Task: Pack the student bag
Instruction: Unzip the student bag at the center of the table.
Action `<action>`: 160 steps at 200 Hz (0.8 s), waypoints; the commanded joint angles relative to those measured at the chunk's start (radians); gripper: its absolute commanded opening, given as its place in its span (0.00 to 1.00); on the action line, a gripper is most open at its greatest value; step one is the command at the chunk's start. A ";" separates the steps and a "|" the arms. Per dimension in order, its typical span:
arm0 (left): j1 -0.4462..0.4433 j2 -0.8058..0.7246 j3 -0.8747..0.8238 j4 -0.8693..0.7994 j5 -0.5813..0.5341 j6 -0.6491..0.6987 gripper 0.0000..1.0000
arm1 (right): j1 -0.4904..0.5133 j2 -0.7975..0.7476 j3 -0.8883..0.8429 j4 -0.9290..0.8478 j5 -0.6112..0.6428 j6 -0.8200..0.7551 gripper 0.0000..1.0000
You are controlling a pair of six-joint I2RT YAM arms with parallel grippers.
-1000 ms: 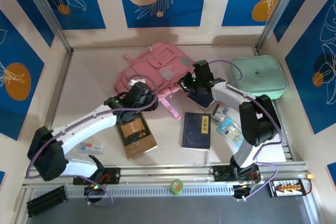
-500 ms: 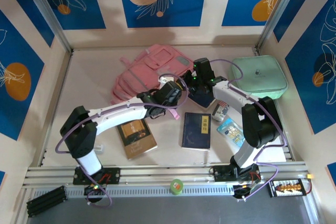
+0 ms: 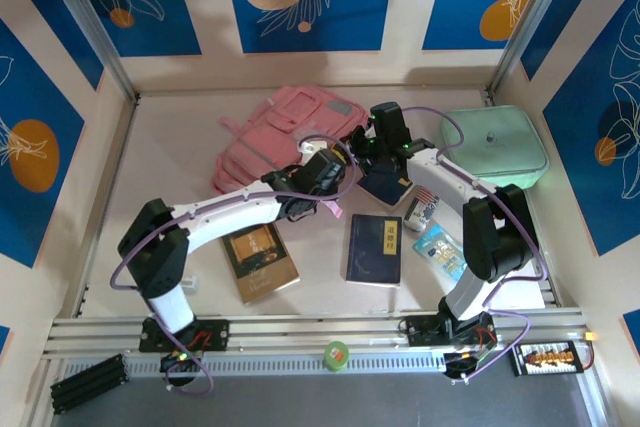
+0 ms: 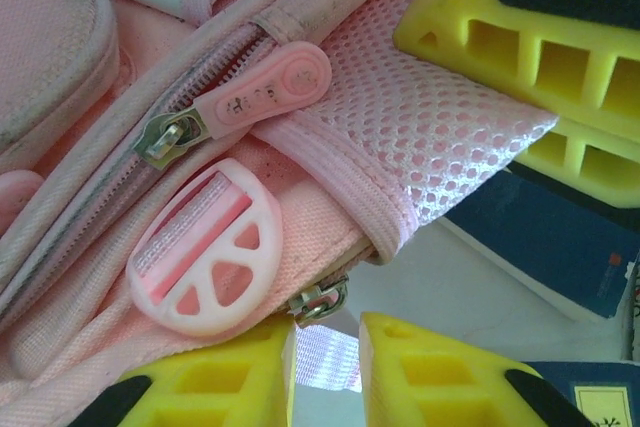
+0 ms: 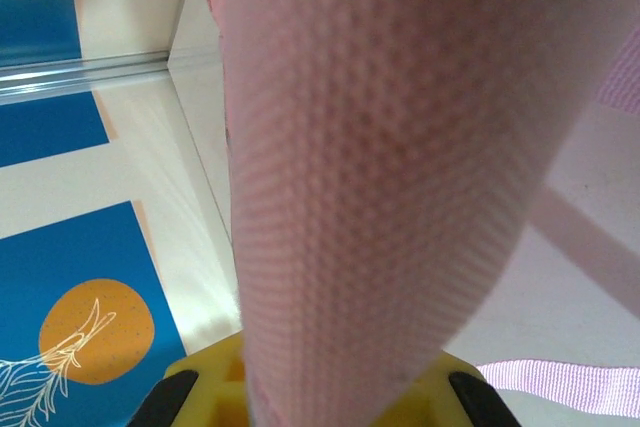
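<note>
Two on the student bag [image 3: 275, 132]: left gripper [image 4: 327, 372] arrives, jaws narrowing at zip [image 4: 318, 299] (grip unclear); right gripper [image 5: 320, 392] jaws clamp mesh [image 4: 430, 117], so unzipping likely next.

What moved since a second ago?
The left pincer swung right across the backpack to its near right corner, beside the right pincer, and narrowed its jaws. The backpack sagged flatter. The right pincer stayed shut on the backpack's mesh; the blue book and brown book stayed put.
</note>
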 commanded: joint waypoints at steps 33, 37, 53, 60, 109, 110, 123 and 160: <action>0.019 0.023 0.028 -0.055 -0.112 -0.096 0.31 | 0.002 -0.043 0.068 0.000 -0.125 0.029 0.00; 0.019 0.020 0.027 -0.058 -0.118 -0.100 0.31 | 0.002 -0.042 0.069 -0.002 -0.125 0.029 0.00; 0.020 0.008 0.021 -0.063 -0.123 -0.115 0.31 | 0.003 -0.038 0.073 -0.010 -0.122 0.028 0.00; 0.019 -0.004 0.013 -0.060 -0.118 -0.123 0.31 | 0.004 -0.035 0.075 -0.015 -0.119 0.029 0.00; 0.019 -0.139 -0.104 -0.043 -0.081 -0.171 0.32 | 0.019 0.008 0.136 -0.054 -0.116 0.045 0.00; 0.020 -0.141 -0.106 -0.042 -0.082 -0.171 0.32 | 0.019 0.010 0.137 -0.055 -0.116 0.044 0.00; 0.021 -0.179 -0.138 -0.028 -0.085 -0.167 0.33 | 0.034 0.023 0.164 -0.076 -0.112 0.047 0.00; 0.038 -0.234 -0.158 -0.042 -0.088 -0.155 0.36 | 0.076 0.059 0.241 -0.145 -0.076 0.067 0.00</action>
